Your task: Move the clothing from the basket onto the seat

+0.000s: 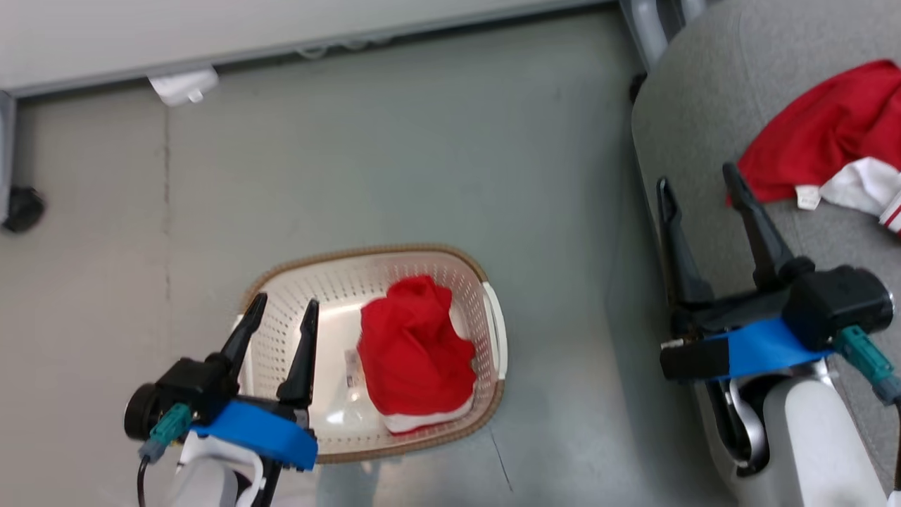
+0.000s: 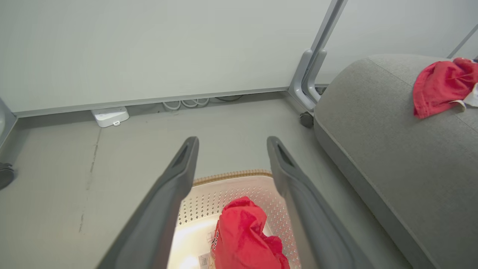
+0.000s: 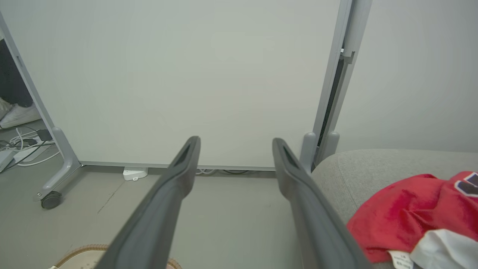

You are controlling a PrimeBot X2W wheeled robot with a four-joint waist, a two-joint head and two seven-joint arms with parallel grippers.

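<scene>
A cream perforated basket [image 1: 464, 282] with a brown rim stands on the floor and holds one bunched red garment [image 1: 414, 355] with a white hem. My left gripper [image 1: 281, 310] hovers open over the basket's left side, to the left of that garment [image 2: 242, 239], which shows low between my fingers. A second red garment [image 1: 823, 134] with white panels and a small tag lies on the grey seat [image 1: 697, 105] at the right. My right gripper [image 1: 700, 183] is open over the seat's left edge, just left of that garment [image 3: 407, 213], with nothing in it.
A white partition panel [image 3: 186, 74] on grey wheeled legs [image 3: 56, 183] runs along the back. A white power strip [image 1: 184, 86] and cables lie at its foot. Bare grey floor [image 1: 394, 155] stretches between the basket and the panel. A person's white shoe [image 3: 16, 114] shows far left.
</scene>
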